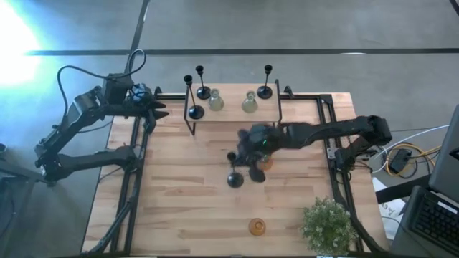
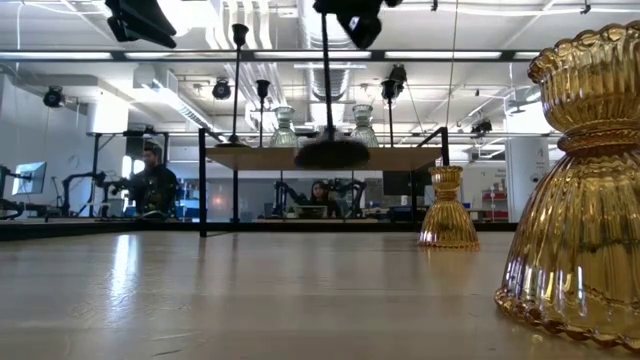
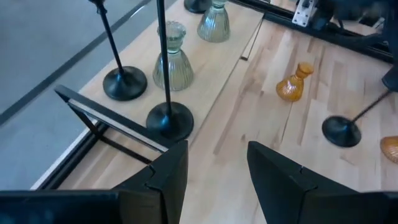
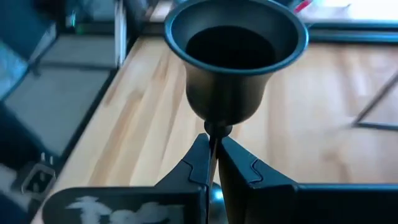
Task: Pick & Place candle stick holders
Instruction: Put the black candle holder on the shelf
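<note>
The right wrist view shows what the others cannot: the right pincer point(image 4: 213, 163) is closed on the thin stem of a black candle stick holder point(image 4: 235, 56), just under its cup. From above, that black holder point(image 1: 235, 178) hangs tilted over the middle of the surface point(image 1: 179, 208), its round base toward the front. In the low view its base point(image 2: 331, 152) appears clear of the wood, though the raised shelf point(image 2: 320, 158) behind it makes that hard to judge.

On the shelf point(image 1: 233, 115) at the far edge stand three more black holders point(image 1: 195, 111) and two pale-green glass holders point(image 1: 216, 100); the left wrist view shows both green holders point(image 3: 171, 59), the nearer one partly behind a black stem. One amber glass holder point(image 1: 264, 162) stands just beside the right pincer, partly hidden by the arm. The other amber holder point(image 1: 257, 227) stands near the front edge, beside a potted plant point(image 1: 328, 223).

The left pincer point(image 3: 214, 174) hovers with fingers apart off the shelf's left end.
</note>
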